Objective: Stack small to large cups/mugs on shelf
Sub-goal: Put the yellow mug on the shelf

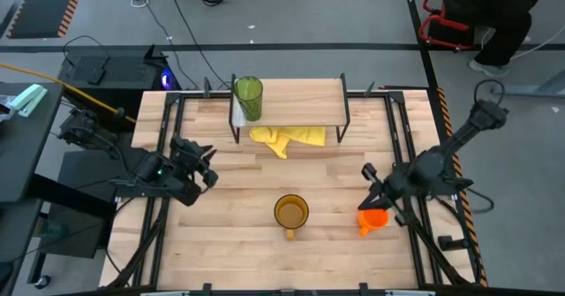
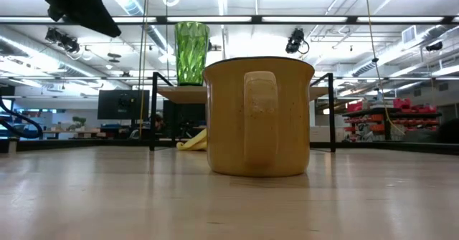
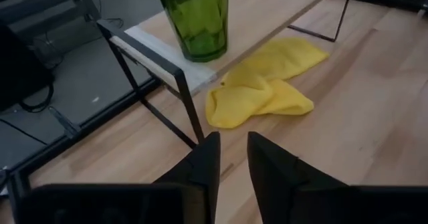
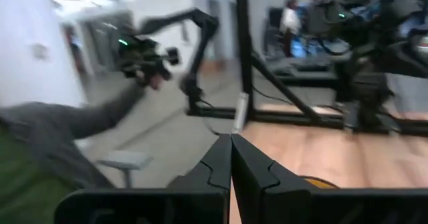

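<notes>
The green tumbler [image 1: 248,97] [image 3: 195,17] stands upright on the left end of the shelf [image 1: 291,91] [image 3: 281,3] at the table's far side. Its base rests on the wooden board. The amber mug [image 1: 290,213] [image 2: 258,118] stands on the table near the middle front, handle toward the near edge. The small orange mug [image 1: 373,218] sits on the table at the right, just nearer than my right gripper [image 1: 367,174] [image 4: 231,138], which is shut on nothing. My left gripper [image 1: 212,170] [image 3: 232,142] hovers left of the shelf, slightly open, nothing between its fingers.
A crumpled yellow cloth [image 1: 287,137] [image 3: 267,83] lies on the table under the shelf. Black frame rails [image 1: 168,146] run along the table's left and right sides. A person [image 1: 494,13] sits beyond the far right corner. Bare tabletop [image 1: 238,243] lies around the amber mug.
</notes>
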